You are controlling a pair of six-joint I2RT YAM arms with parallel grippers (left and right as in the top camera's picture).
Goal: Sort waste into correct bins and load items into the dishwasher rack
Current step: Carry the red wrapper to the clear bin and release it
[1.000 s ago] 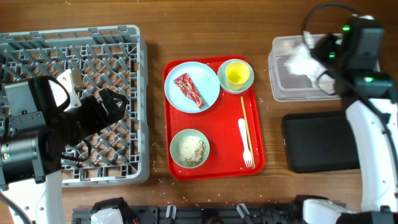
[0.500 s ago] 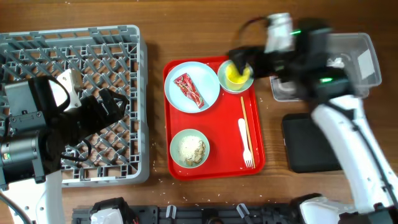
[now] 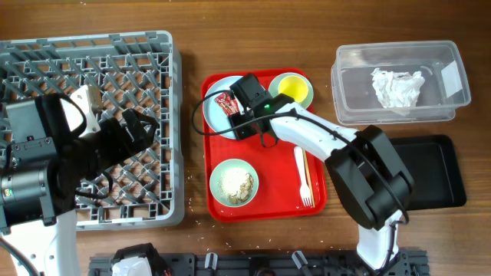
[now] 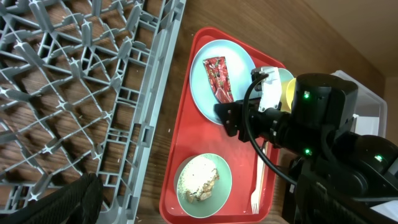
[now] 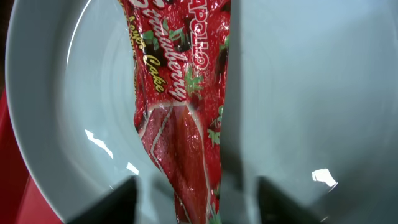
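A red snack wrapper point(image 5: 180, 106) lies on the white plate point(image 5: 298, 93) at the back left of the red tray point(image 3: 265, 207). My right gripper point(image 5: 199, 205) is low over the plate and open, one finger on each side of the wrapper with a gap to it. From overhead the right gripper point(image 3: 236, 111) covers the right part of the plate and about half of the wrapper point(image 3: 224, 100) shows. A crumpled white napkin point(image 3: 397, 87) sits in the clear tub point(image 3: 349, 103). My left gripper point(image 3: 146, 126) hangs open and empty over the grey dishwasher rack point(image 3: 92, 57).
The tray also holds a yellow cup point(image 3: 291, 90) inside a green bowl, a green bowl of rice scraps point(image 3: 234, 182), a white fork point(image 3: 301, 176) and wooden chopsticks point(image 3: 301, 146). A black tray point(image 3: 441, 172) lies at the right, below the tub.
My right arm swung from the clear tub across to the plate, leaving the napkin in the tub, and came down astride the wrapper. The left arm has not moved.
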